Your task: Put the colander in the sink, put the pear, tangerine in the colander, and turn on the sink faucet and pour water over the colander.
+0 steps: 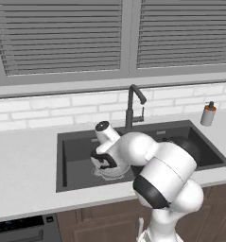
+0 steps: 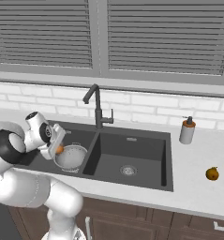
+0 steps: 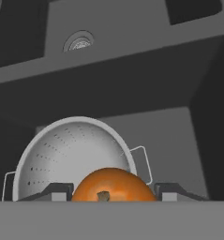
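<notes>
Orange fruit sits clamped between the two dark fingers of the gripper (image 3: 112,193): the jaws are part-way closed on the tangerine (image 3: 111,186), its little stem end facing the hand camera. From the right base view the hand hangs just over the near-left edge of the colander (image 2: 70,157), with the fruit a small orange spot at the tip of the fingers.

Taking the colander as the marker: it stands upright in the left basin of the sink (image 2: 166,159), its silvery bowl open and nothing in it that I can see. The tangerine is above its rim on the robot's side, not yet over the middle. The sink faucet (image 2: 97,107) rises behind the colander and a little to the right, its spout reaching out over the left basin. The pear (image 2: 212,174) lies well off to the right of the colander, on the counter (image 2: 197,192) beyond the right basin.

To do this step well, I'd judge the hand should carry the fruit further in over the bowl's centre and come down low before the fingers part. Let go from the rim and a round fruit could glance off and roll into the basin. A short drop also keeps the light colander from tipping.
</notes>
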